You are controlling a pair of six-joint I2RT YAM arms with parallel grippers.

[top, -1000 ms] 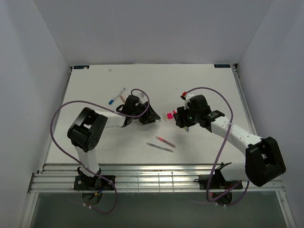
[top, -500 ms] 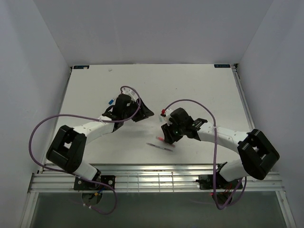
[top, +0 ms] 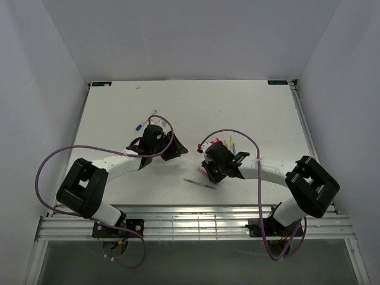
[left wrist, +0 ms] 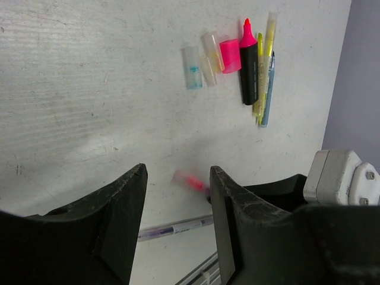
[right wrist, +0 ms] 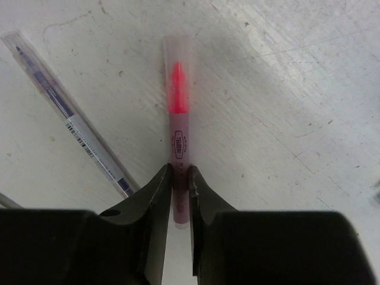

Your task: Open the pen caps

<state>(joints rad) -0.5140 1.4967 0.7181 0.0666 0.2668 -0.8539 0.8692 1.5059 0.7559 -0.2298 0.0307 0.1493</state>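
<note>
The clear cap on the pink pen looks light, stiff and slick, so grip it squarely by its sides. The pen lies flat on the table, and your right gripper pinches its barrel. Your left gripper hangs open and empty.

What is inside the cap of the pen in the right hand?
A pink-red tip shows through the cap. The rear of the pen shows between the fingers of the right hand.
</note>
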